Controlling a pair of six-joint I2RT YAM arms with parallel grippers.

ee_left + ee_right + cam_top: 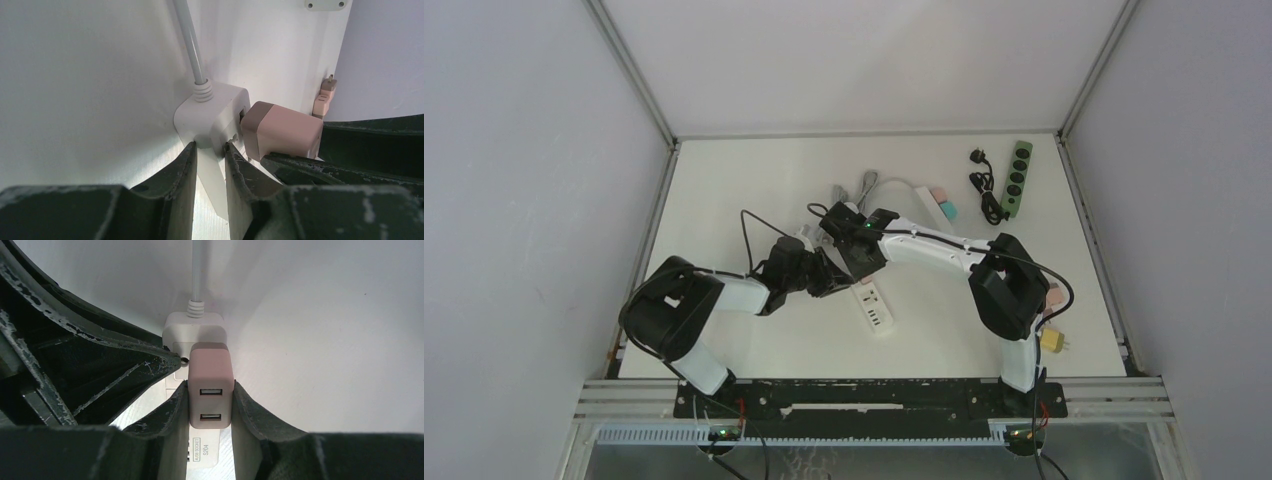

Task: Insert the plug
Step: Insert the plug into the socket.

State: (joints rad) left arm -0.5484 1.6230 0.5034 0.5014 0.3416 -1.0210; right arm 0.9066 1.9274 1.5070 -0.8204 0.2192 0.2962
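At the middle of the table (724, 190), the pink USB charger (211, 385) sits against the socket face of the white power strip (195, 327), at the end where the strip's white cable (196, 270) enters. Its two USB ports face the right wrist camera. In the left wrist view the pink USB charger (282, 132) lies close against the white power strip (210, 115), with a narrow dark gap along one edge. Whether the prongs are fully seated cannot be told.

The right gripper (210, 395) has its jaws closed on the charger, one finger pressed to each side of the pink body. The left gripper (210, 147) has its jaws closed narrowly on the power strip, pinching the strip's body just behind the cable end. Its dark fingers (100, 375) fill the left of the right wrist view, right beside the charger.

From above, the left gripper (824, 270) and right gripper (854, 245) meet over the upper end of the white power strip (874, 305), which runs diagonally toward the near edge.

Farther back, a second white strip (934, 205) carries pink and teal plugs. A green power strip (1019, 178) with its coiled black cord (984, 185) lies by the far right corner. A yellow plug (1052, 340) rests near the right arm's base.
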